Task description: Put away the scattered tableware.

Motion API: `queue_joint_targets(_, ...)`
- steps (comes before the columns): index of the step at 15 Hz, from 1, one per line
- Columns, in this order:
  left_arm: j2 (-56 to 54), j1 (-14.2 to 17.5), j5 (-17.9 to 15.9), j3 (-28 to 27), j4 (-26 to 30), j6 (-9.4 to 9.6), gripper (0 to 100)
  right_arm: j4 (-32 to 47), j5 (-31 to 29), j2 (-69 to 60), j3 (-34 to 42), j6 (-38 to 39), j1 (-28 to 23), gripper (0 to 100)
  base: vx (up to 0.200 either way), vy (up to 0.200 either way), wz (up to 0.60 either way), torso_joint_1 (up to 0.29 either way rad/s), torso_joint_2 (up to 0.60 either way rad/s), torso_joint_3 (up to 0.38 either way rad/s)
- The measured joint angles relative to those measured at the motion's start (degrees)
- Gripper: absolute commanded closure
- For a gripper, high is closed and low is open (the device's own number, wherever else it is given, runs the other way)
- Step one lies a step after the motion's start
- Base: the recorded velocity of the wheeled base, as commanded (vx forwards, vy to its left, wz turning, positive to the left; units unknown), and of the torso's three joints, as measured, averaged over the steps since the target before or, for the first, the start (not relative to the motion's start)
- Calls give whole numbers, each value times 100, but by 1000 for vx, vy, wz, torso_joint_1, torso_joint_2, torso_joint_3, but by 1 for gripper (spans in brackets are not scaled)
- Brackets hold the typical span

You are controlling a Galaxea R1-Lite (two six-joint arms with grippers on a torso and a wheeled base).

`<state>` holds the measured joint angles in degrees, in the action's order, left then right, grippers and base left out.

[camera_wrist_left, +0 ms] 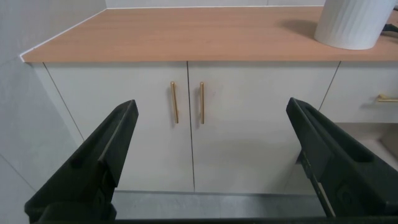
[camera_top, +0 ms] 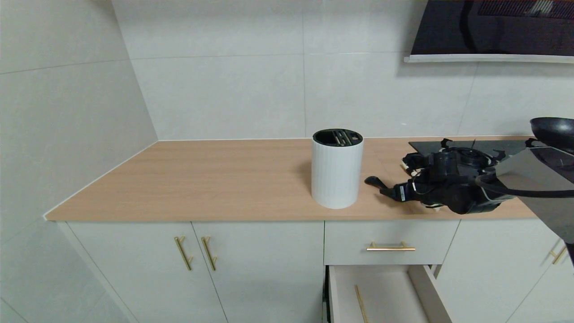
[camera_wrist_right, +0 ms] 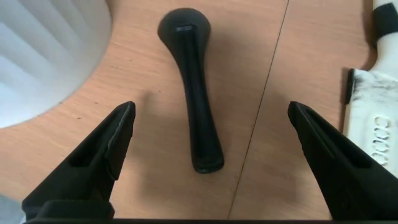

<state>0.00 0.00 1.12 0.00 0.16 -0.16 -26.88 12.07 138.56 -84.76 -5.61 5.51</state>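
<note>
A black utensil handle (camera_wrist_right: 189,87) lies flat on the wooden counter (camera_top: 224,179), its rounded end (camera_top: 372,181) pointing toward a white ribbed utensil holder (camera_top: 337,172) with a black slotted top. My right gripper (camera_wrist_right: 211,109) hovers low over the handle, open, one finger on each side and neither touching it. In the head view this gripper (camera_top: 397,192) sits just right of the holder. White-handled pieces (camera_wrist_right: 373,124) lie beside it on the counter. My left gripper (camera_wrist_left: 211,174) stands open and holds nothing, low in front of the cabinet doors (camera_wrist_left: 186,112).
A black cooktop (camera_top: 471,150) and a dark pan (camera_top: 554,130) occupy the counter's right end. Under the counter a drawer (camera_top: 426,291) stands pulled out, with a thin gold stick (camera_top: 358,303) inside. The counter left of the holder is bare wood.
</note>
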Motion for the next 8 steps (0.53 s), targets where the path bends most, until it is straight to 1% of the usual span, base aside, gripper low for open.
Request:
queue_joint_targets(7, 0, 0, -1, 0, 2, 2, 0, -33, -149, 161, -35, -5, 68, 0, 0, 0, 0, 0, 0, 0)
queue_joint_targets(8, 0, 0, -1, 0, 2, 0, 0, -35, -241, 204, -79, -7, 71, 0, 0, 0, 0, 0, 0, 0)
